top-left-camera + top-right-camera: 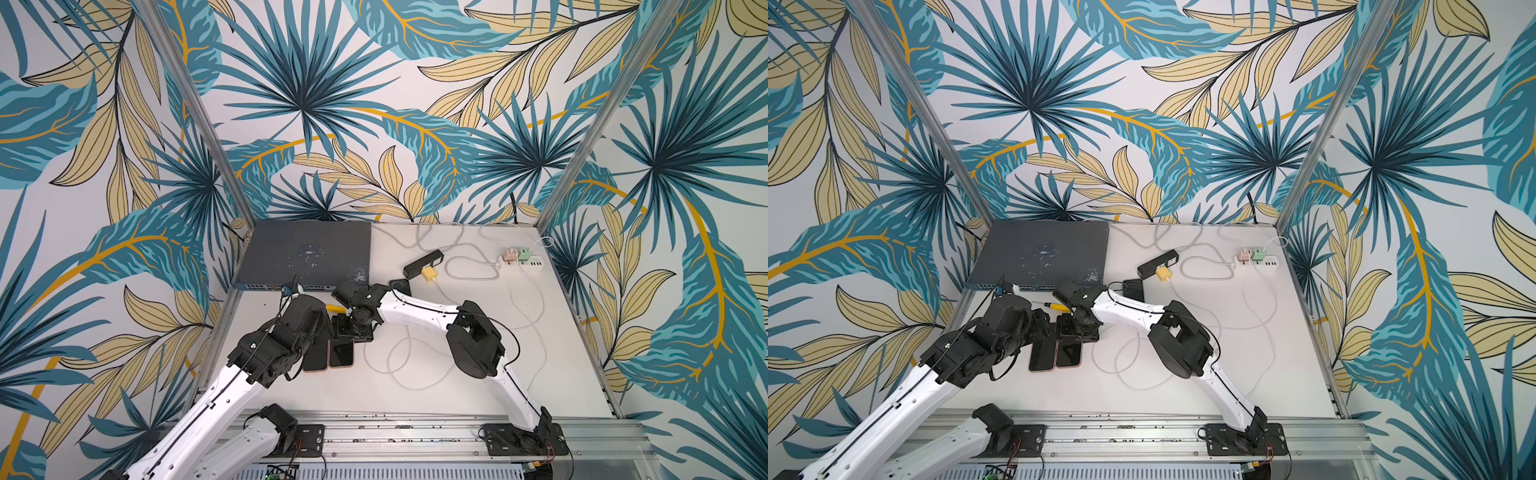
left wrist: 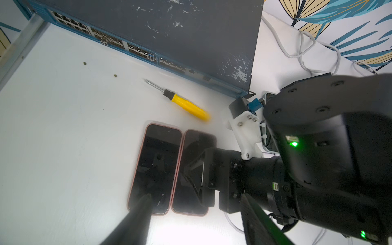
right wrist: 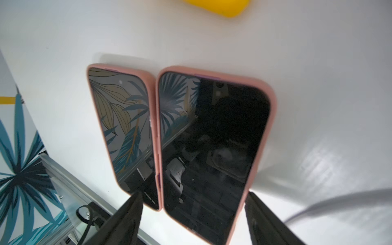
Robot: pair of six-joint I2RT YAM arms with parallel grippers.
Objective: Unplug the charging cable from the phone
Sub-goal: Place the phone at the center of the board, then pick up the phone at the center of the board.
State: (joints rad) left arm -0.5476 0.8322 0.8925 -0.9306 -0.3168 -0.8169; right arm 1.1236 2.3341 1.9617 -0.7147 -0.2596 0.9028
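Two dark-screened phones in pink cases lie side by side on the white table. The right-hand phone (image 1: 341,355) (image 3: 212,137) has my right gripper (image 1: 353,332) (image 3: 193,192) open across its width. One finger (image 3: 261,212) is by the case edge; the other overlaps the corner of the left-hand phone (image 1: 316,359) (image 3: 123,127). My left gripper (image 2: 195,196) is open above the phones' near ends, holding nothing. The white charging cable (image 1: 415,388) (image 2: 232,223) loops on the table to the right and runs under my right gripper. Its plug is hidden.
A yellow-handled screwdriver (image 1: 336,308) (image 2: 188,106) lies just beyond the phones, in front of a dark network switch (image 1: 307,253). Further right are a black adapter block (image 1: 424,264), a white power strip (image 1: 525,262) and more cable loops. Aluminium posts frame the cell.
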